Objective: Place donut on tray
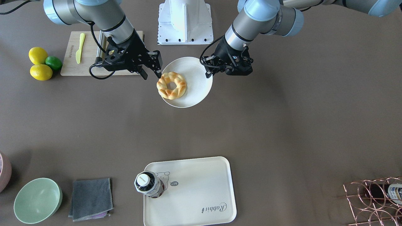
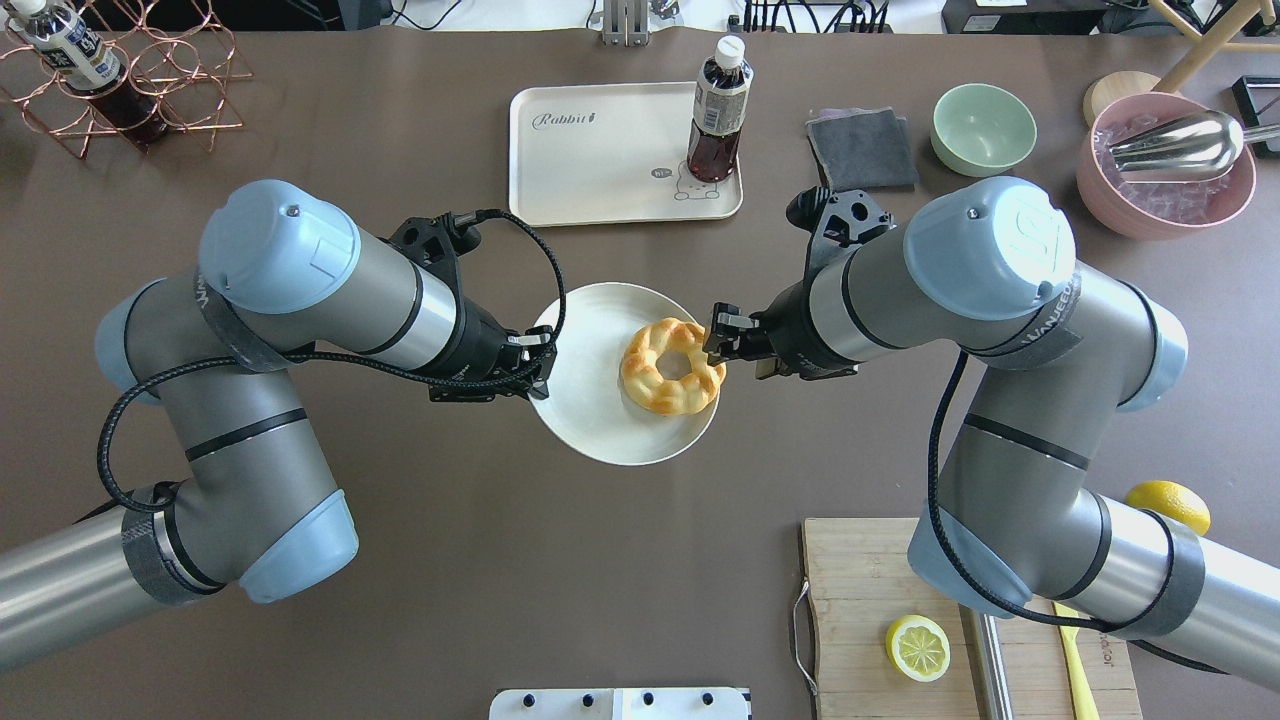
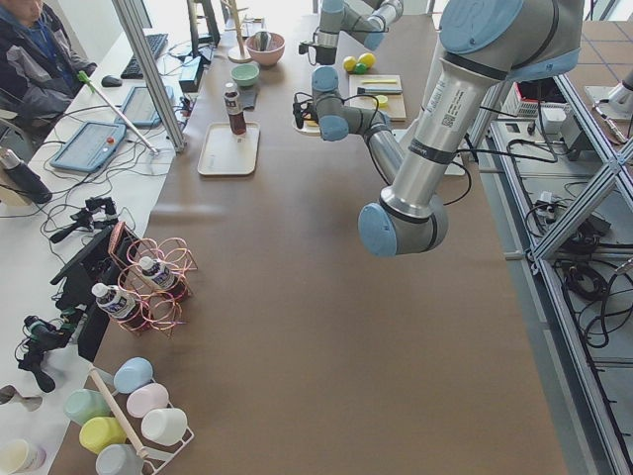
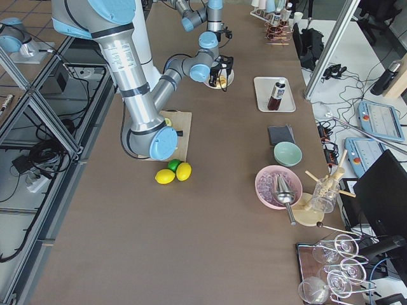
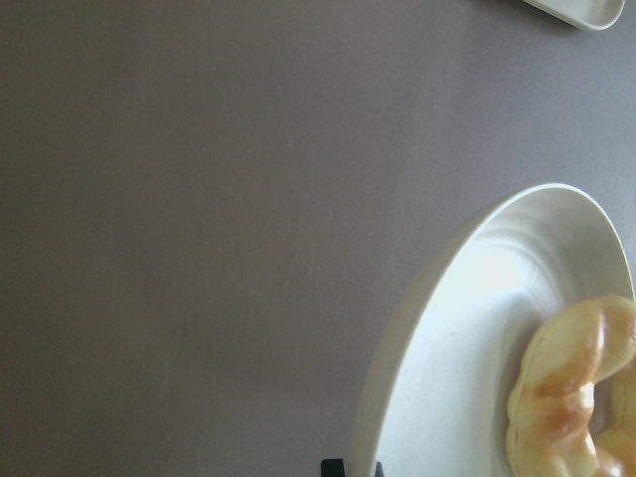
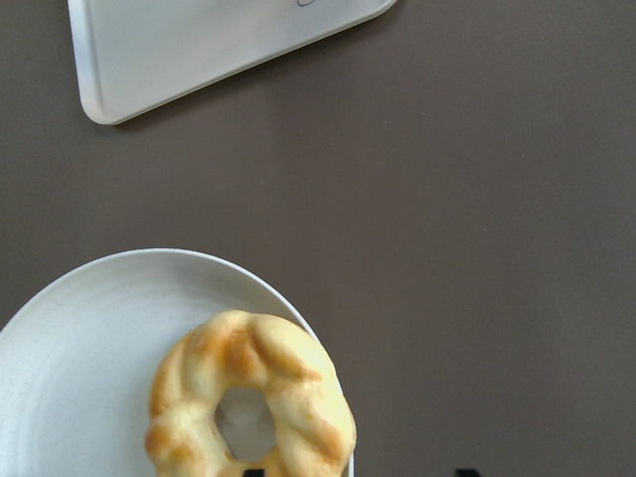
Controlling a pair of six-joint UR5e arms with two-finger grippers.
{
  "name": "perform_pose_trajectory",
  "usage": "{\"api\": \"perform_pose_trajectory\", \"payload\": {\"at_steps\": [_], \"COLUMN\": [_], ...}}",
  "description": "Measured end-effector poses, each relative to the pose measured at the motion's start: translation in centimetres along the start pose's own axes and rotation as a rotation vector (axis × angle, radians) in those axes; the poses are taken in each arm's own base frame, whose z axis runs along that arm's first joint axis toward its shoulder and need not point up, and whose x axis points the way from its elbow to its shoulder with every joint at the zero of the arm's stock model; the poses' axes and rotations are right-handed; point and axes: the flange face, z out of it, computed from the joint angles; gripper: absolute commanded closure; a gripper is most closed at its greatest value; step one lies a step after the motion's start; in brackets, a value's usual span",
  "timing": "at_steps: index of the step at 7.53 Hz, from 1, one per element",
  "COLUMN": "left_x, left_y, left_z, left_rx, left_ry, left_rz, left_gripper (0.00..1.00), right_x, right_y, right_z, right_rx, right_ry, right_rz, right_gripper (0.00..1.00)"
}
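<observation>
The donut is a golden twisted ring lying on a round white plate at mid-table. It also shows in the overhead view and the right wrist view. My right gripper is open at the donut's edge, one finger by the ring and one outside the plate. My left gripper is shut on the plate's opposite rim. The cream tray with "Rabbit" script lies at the far side, apart from the plate, with a dark drink bottle standing on one corner.
A wooden cutting board with a lemon half lies near the robot's right. Two lemons and a lime sit beside it. A green bowl, a grey cloth, a pink bowl and a copper wire rack line the far edge.
</observation>
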Motion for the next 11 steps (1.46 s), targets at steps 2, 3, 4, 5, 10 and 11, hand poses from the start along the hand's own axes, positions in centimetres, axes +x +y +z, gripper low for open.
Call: {"api": "perform_pose_trajectory", "payload": {"at_steps": [2, 3, 4, 5, 10, 11], "left_x": [-0.2, -0.4, -0.8, -1.0, -0.2, 0.1], "left_y": [-1.7, -3.0, -4.7, -6.8, -22.0, -23.8], "left_z": [-0.6, -1.0, -0.5, 0.3, 4.0, 5.7], "left_rx": [0.026, 0.045, 0.06, 0.076, 0.245, 0.305], "left_ry": [0.002, 0.024, 0.076, 0.124, 0.118, 0.148], "left_rz": [-0.019, -0.042, -0.08, -0.123, -0.403, -0.507], "left_gripper": [1.0, 1.0, 1.0, 1.0, 1.0, 1.0], "right_x": [1.5, 2.6, 4.2, 6.0, 18.6, 20.1], "right_y": [-2.3, -3.2, -3.5, -3.6, -7.2, -7.6], "right_z": [-1.6, -2.2, -2.8, -3.2, -6.6, -7.6], "right_rx": [-0.011, -0.013, -0.014, -0.012, -0.02, -0.021], "right_ry": [0.0, 0.007, 0.016, 0.031, 0.14, 0.146], "right_rz": [0.032, 0.047, 0.056, 0.064, -0.021, -0.032], "right_gripper": [0.0, 0.0, 0.0, 0.0, 0.0, 0.0]}}
